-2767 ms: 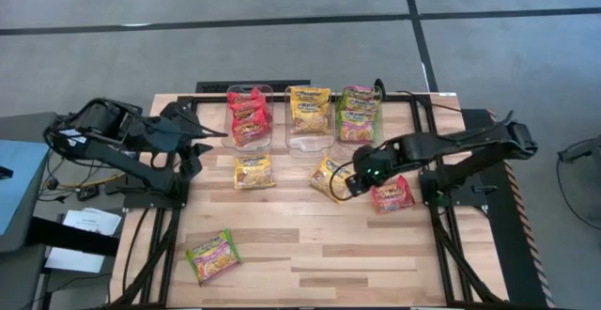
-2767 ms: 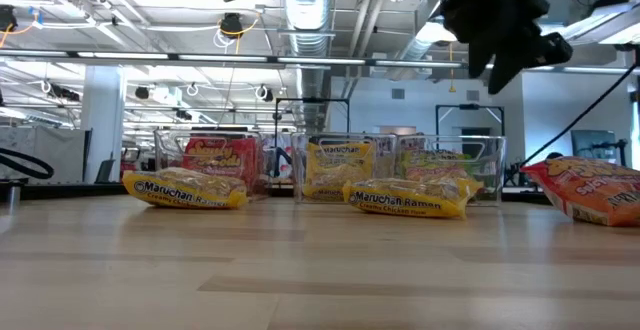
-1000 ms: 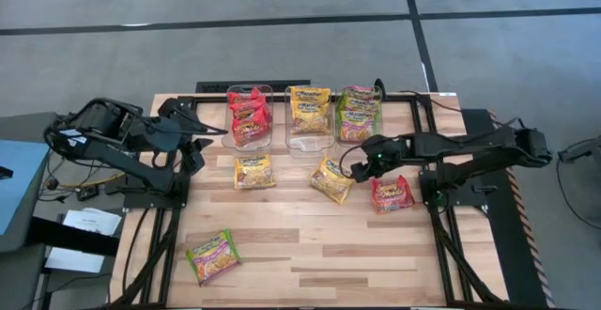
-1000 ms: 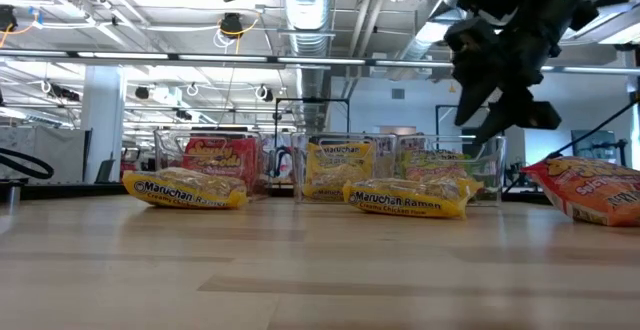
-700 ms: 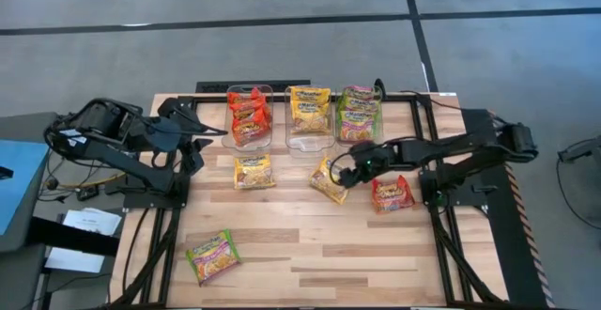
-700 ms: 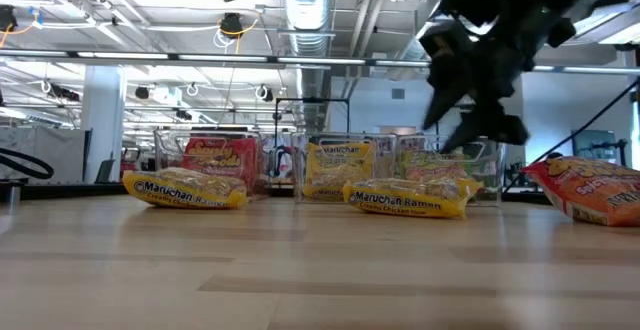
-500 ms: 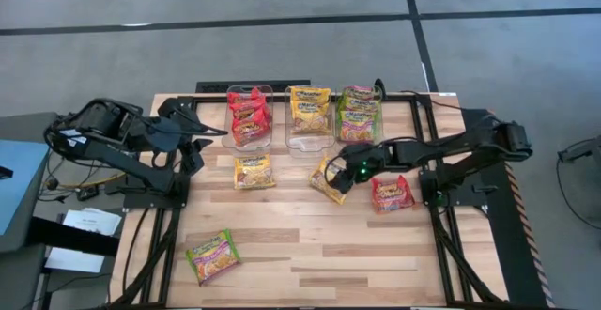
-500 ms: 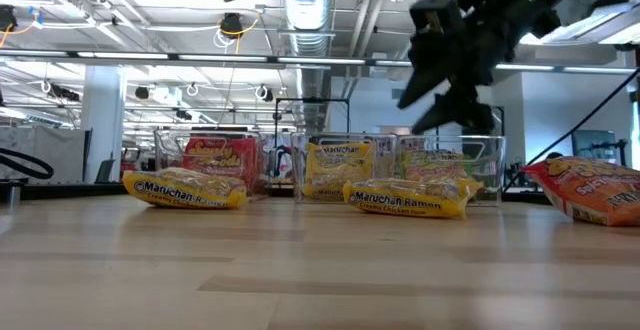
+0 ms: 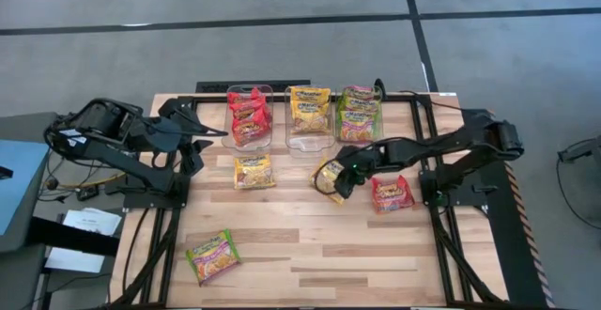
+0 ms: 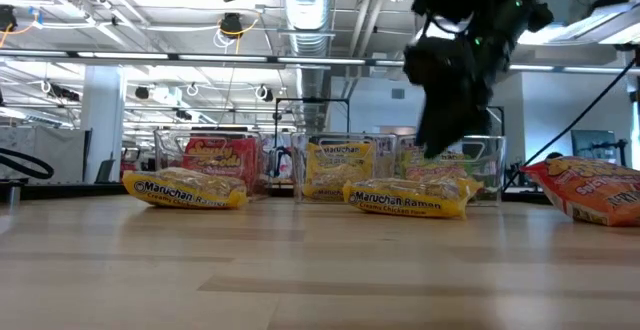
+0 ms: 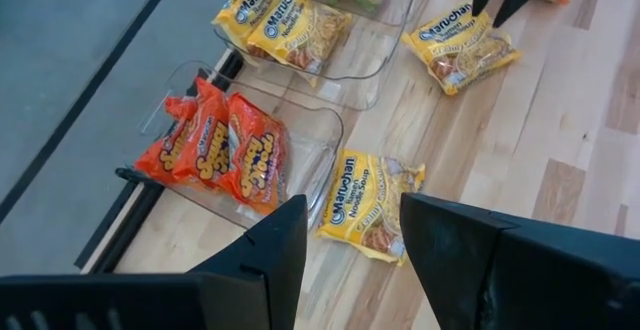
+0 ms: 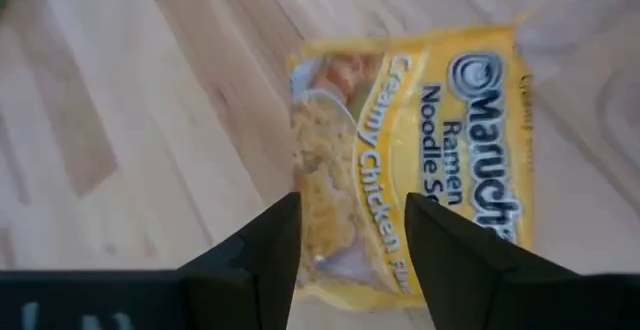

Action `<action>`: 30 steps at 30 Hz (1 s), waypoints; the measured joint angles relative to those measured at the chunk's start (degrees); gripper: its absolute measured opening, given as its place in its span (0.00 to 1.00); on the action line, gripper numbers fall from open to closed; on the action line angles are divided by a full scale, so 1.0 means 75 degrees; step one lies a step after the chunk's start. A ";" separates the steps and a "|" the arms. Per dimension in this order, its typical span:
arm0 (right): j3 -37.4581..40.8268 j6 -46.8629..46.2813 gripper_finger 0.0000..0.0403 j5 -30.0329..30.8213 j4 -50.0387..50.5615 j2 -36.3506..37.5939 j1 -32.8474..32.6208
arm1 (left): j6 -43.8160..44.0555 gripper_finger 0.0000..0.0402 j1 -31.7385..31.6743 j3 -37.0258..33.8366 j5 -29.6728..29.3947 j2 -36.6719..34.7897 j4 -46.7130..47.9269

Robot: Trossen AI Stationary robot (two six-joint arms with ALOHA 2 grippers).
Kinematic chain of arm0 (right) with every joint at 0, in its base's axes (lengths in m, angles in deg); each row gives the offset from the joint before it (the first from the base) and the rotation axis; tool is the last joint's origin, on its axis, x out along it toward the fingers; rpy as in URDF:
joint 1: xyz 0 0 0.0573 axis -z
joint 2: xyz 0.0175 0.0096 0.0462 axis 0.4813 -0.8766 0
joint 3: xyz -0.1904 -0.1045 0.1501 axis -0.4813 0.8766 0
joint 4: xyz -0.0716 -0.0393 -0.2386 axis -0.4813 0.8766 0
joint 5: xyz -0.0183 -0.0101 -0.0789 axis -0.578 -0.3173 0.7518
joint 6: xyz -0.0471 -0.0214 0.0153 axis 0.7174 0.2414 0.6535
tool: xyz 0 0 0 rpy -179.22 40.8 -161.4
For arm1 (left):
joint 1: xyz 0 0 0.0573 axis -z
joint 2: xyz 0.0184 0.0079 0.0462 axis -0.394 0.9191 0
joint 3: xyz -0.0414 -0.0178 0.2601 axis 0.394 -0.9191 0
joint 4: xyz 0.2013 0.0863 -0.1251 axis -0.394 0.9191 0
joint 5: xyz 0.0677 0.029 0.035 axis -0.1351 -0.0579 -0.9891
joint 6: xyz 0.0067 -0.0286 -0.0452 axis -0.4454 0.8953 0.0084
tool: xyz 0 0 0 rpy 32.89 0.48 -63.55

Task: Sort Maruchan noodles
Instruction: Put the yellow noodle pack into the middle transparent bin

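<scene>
Three clear bins (image 9: 311, 120) at table's (image 9: 310, 254) far edge. Loose packets on the wood: two yellow (image 9: 254, 171), one red (image 9: 391, 193), one green (image 9: 212, 255). Two robot arms.

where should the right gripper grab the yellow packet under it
Come straight down with the right gripper and pinch the yellow packet across its body, near the middle. It lies flat on the table, but its plump body stands up enough to give the fingers something to close on.

Right gripper (image 9: 340, 180) at frame centre, over yellow packet (image 9: 328, 175); left gripper (image 9: 208, 139) parked centre-left beside bins (image 9: 305, 120).
</scene>
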 joint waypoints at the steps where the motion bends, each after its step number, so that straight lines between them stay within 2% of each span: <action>1: 0.0008 0.0006 0.49 0.0002 0.0125 -0.0166 -0.0038 | -0.0004 0.38 0.0000 0.0000 0.0003 0.0000 0.0000; 8: -0.0159 -0.0420 0.46 0.0073 0.0325 -0.1024 -0.0330 | 0.0017 0.38 0.0000 0.0000 -0.0022 -0.0001 -0.0006; 18: -0.1301 -0.0364 0.41 0.0246 0.1045 -0.2555 -0.0379 | 0.0172 0.38 0.0001 0.0000 -0.0038 0.0000 -0.0031; 21: -0.1608 -0.0343 0.33 0.0323 0.1407 -0.2736 -0.0471 | 0.0213 0.38 0.0000 0.0000 -0.0011 0.0000 -0.0023; 27: -0.1712 -0.0343 0.07 0.0428 0.1577 -0.2774 -0.0563 | 0.0212 0.38 0.0000 0.0000 -0.0003 -0.0001 -0.0010; 30: -0.1703 -0.0371 0.03 0.0414 0.1599 -0.2701 -0.0616 | 0.0189 0.38 0.0003 0.0000 -0.0003 0.0000 -0.0009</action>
